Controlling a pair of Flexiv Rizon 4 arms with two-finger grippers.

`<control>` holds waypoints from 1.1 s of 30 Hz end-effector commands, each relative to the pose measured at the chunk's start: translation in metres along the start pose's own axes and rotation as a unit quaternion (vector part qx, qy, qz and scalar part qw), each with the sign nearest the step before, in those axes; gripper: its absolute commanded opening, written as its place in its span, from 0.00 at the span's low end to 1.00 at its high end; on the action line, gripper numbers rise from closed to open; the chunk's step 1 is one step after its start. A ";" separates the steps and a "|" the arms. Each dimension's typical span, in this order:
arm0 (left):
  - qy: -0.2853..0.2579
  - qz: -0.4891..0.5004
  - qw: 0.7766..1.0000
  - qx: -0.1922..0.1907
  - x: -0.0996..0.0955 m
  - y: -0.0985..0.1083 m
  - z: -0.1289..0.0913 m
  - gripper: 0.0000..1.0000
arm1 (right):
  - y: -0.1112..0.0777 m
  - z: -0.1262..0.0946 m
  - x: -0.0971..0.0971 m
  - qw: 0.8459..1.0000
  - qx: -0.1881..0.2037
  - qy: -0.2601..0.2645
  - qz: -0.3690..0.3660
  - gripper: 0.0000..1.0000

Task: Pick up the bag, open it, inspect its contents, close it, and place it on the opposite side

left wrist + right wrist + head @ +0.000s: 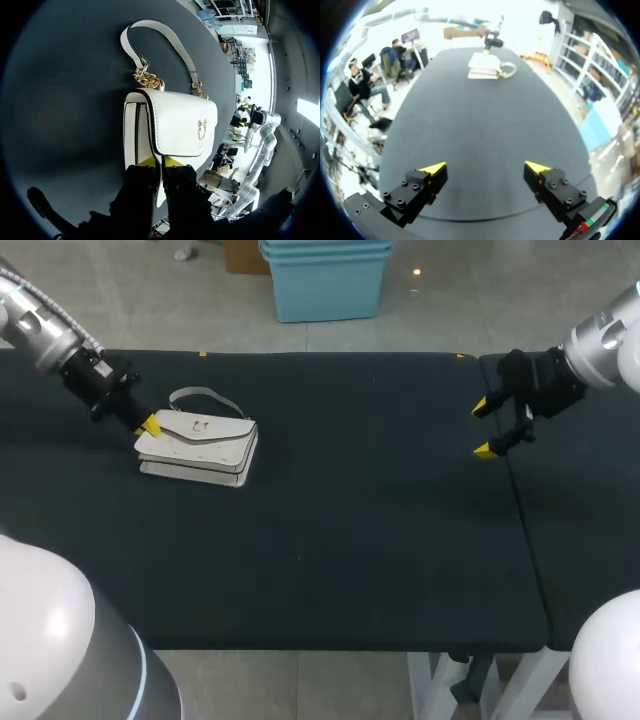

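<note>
Bag (200,445) (175,125) lying flat on left part of dark bench (350,540), white, flap closed. Left claw (148,425) (159,162) at bag's left end, fingers pressed near together, pinching front panel's edge just below flap between yellow tips. Right claw (482,427) (487,170) well apart, over bench's right part, fingers spread wide. Strap (205,395) (165,35) looped on bench behind bag, joined by gold chain links (146,79).

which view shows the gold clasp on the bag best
The left wrist view: the gold clasp is close up on the flap of the bag. The head view shows it only as a tiny mark. In the right wrist view the bag is far off, the clasp too small to tell.
</note>
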State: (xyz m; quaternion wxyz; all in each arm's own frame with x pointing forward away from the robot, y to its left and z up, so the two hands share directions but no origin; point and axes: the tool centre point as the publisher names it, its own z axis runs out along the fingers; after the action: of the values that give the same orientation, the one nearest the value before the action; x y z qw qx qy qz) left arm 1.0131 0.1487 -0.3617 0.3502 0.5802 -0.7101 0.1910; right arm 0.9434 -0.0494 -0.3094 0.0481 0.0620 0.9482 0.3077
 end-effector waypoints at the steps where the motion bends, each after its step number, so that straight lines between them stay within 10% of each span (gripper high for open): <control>1: -0.004 0.002 0.999 0.032 0.011 0.011 0.012 0.00 | 0.000 0.000 -0.001 1.000 -0.001 0.001 0.000 1.00; 17: -0.006 -0.004 0.996 0.089 0.055 0.029 0.057 0.00 | 0.000 0.000 -0.001 1.000 -0.001 0.001 0.000 1.00; 33: -0.010 -0.006 0.996 0.093 0.055 0.029 0.058 0.00 | 0.000 0.000 -0.001 1.000 -0.001 0.001 0.000 1.00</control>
State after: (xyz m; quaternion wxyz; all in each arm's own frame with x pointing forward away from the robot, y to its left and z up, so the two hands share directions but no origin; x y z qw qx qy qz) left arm 0.9684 0.0792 -0.3573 0.3200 0.6008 -0.7008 0.2132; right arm 0.9432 -0.0496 -0.3092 0.0481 0.0620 0.9482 0.3079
